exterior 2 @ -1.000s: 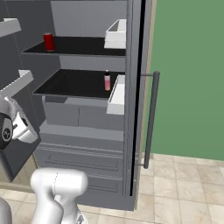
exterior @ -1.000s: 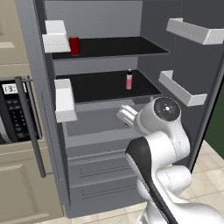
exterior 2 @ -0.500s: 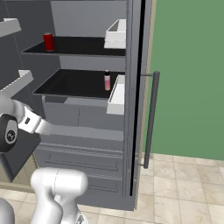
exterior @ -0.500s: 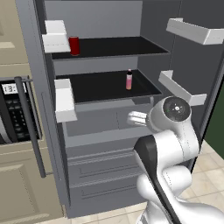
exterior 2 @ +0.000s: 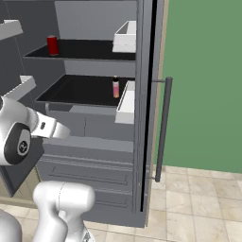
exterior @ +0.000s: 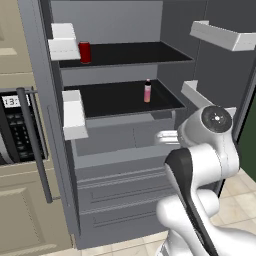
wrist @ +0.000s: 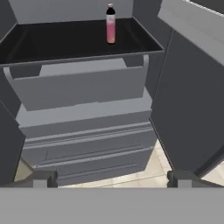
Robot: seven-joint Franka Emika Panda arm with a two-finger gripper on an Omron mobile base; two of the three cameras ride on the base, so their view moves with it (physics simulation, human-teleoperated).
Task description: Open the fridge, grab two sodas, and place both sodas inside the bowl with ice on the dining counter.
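Grey fridge (exterior: 115,165) standing with both doors swung wide, drawers at the bottom shut. Red soda (exterior: 85,52) upright near the upper shelf's left front corner.

In the left base view the fridge (exterior: 125,165) runs off the top edge, so its roof and the upper part of its left door are cut away, and the right door leaves the frame at 3 o'clock. The arm (exterior: 200,165) covers the drawers' right ends and the lower right interior. The microwave (exterior: 15,130) at 9 o'clock is cropped, its display showing "13:". The pink bottle (exterior: 147,91) carries no legible label. In the right base view the open door (exterior 2: 146,104) hides the red soda (exterior 2: 52,45) shelf's right end. In the hand view the claw (wrist: 111,178) shows merely its finger tips (wrist: 41,178) at 6 o'clock.
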